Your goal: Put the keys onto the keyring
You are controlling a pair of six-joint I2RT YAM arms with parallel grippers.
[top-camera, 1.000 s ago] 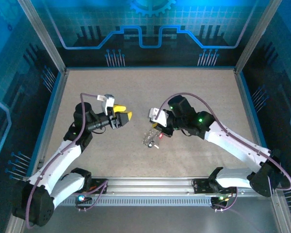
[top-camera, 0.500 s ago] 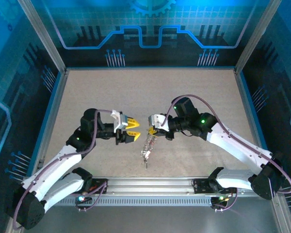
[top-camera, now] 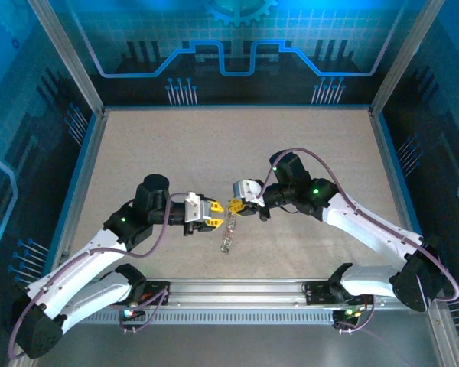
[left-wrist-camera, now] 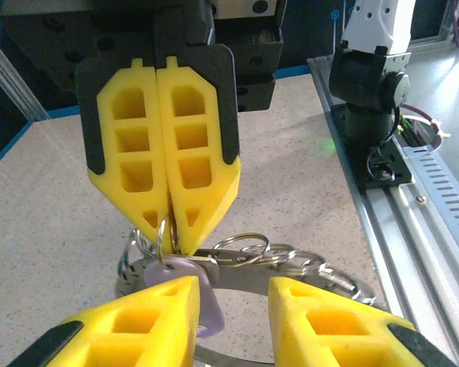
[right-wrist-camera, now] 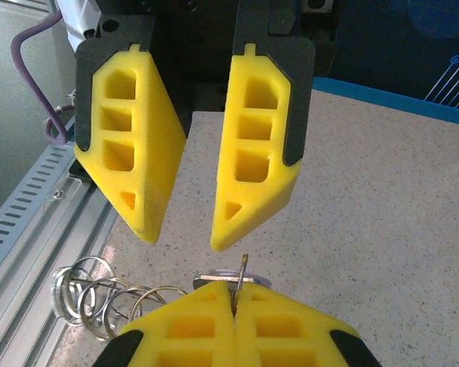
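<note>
Hands are set tip to tip over the near middle of the tabletop.

Right hand is fully shut. A thin ring at the top of the keys is pinched edge-on at the very tips.

Left hand is held partly open, with nothing gripped. Its fingers are spread either side of the pinch point, just short of the metal.

Keys are hung from the right hand as a loose chain. Linked rings and a pale key head sit just below the pinch, and the rest trails toward the near rail. Whether the lowest key rests on the tabletop cannot be told.

Step judged: a second grip is being set up so a ring can be worked open. Not yet done.

Risks:
- The pinch is on the tips only, on thin slick metal. The bunch could be knocked out by a sideways nudge from the left hand and dropped on the tabletop.
- Fingers of both hands are almost in contact. A clash is likely if the left hand is brought in without offset.
- The rings overlap, so the key head or a second ring may be caught instead of the wanted one.
- The chain is free to swing, so a snag on a finger is possible.
</note>
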